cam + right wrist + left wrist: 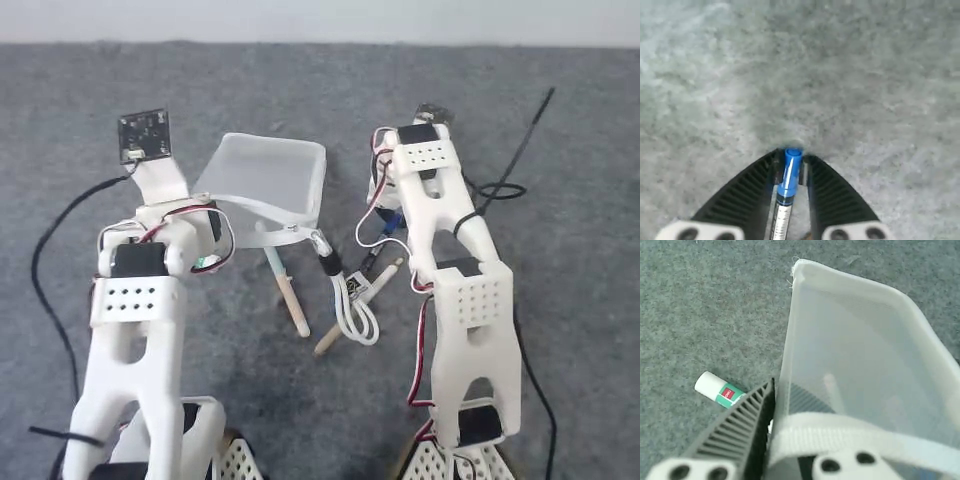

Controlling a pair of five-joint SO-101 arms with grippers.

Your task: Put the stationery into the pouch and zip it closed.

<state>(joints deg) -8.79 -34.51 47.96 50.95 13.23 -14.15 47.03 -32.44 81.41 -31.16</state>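
**Item 1.** Translucent white mesh pouch with a webbing zip edge (268, 172). It is held raised toward the far edge of the grey carpeted worktop (560, 120), about midway between the side edges. The zip edge is pinched by the left gripper (782, 405), its jaws closed down on the fabric.

**Item 2.** Blue-capped white pen (788, 180). It is clamped lengthwise in the right gripper (791, 157), whose jaws are drawn in tight against the barrel. It is carried nearer the right edge than the pouch.

**Item 3.** Loose pieces lying between the arms, toward the near edge:
- teal-tipped wooden pencil (287, 290)
- plain wooden pencil (360, 305)
- looped white cord (358, 318)

A white-and-green cylinder (717, 389) lies just beside the left gripper.

**Step.** Loading is judged to be in hand, and zipping is not yet begun.

**Next.** The pen must be brought to the pouch mouth, lined up with the opening, and released only once it is inside.
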